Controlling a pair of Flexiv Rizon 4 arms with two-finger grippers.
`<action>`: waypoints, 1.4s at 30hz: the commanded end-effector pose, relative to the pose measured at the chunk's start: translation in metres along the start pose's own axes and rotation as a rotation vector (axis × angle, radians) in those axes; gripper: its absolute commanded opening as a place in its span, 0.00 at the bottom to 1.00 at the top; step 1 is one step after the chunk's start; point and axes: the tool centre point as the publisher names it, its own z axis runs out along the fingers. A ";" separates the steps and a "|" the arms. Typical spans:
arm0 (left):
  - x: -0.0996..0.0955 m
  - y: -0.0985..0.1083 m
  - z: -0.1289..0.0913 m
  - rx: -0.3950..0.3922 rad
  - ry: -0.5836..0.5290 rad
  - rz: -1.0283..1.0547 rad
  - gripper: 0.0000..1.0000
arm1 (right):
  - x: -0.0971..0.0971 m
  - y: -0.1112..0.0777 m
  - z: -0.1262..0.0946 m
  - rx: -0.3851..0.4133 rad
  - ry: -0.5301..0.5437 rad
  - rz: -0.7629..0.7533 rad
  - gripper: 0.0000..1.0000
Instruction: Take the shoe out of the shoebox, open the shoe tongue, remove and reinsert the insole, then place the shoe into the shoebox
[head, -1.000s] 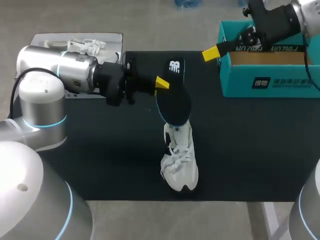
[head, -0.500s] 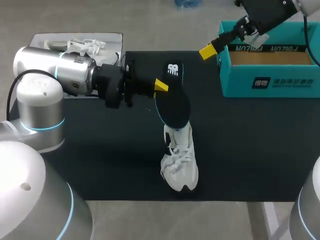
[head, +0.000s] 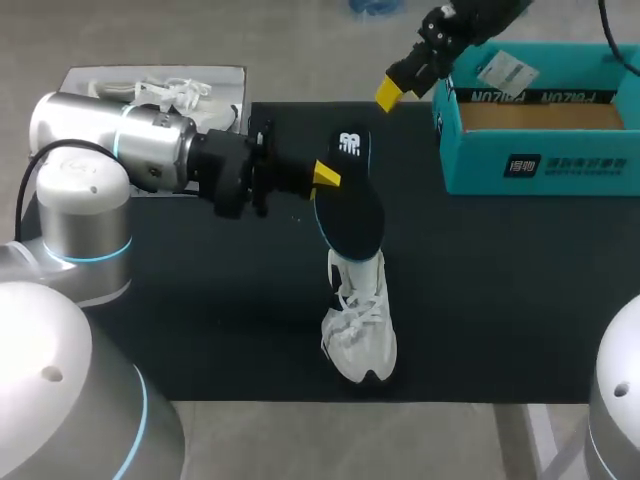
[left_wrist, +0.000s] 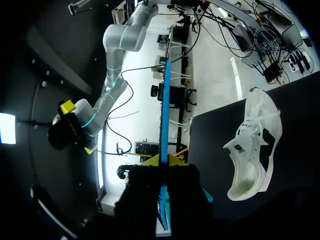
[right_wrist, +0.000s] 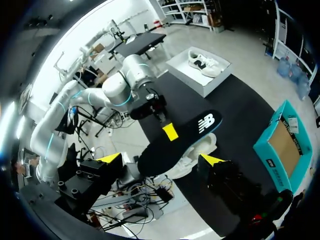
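Note:
My left gripper (head: 322, 176) is shut on the edge of a black insole (head: 352, 205) and holds it in the air above the heel of the white shoe (head: 360, 322). The shoe lies on the black mat (head: 200, 330). In the left wrist view the insole (left_wrist: 165, 110) shows edge-on between the closed fingers, with the shoe (left_wrist: 252, 145) off to one side. My right gripper (head: 400, 82) hangs high beside the teal shoebox (head: 540, 165). In its own view the right gripper (right_wrist: 160, 158) is open and empty, looking down on the insole (right_wrist: 180, 140) and the shoebox (right_wrist: 282, 145).
A white tray (head: 90, 82) holding a second white shoe (head: 170, 92) stands at the mat's far left corner. The shoebox is open, its brown floor bare, with a white tag on its back wall.
My right arm has swung up and to the left, away from the shoebox's front corner. The left arm and the insole have stayed where they were.

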 end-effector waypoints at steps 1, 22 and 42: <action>0.000 0.000 0.000 -0.005 0.002 0.001 0.00 | 0.002 -0.002 -0.005 0.561 -0.192 0.099 1.00; 0.005 -0.001 0.003 -0.003 0.019 -0.033 0.00 | 0.010 -0.014 -0.007 0.516 -0.223 0.050 1.00; 0.005 0.000 0.006 -0.047 0.057 -0.056 0.00 | 0.020 -0.018 -0.007 0.418 -0.232 0.075 1.00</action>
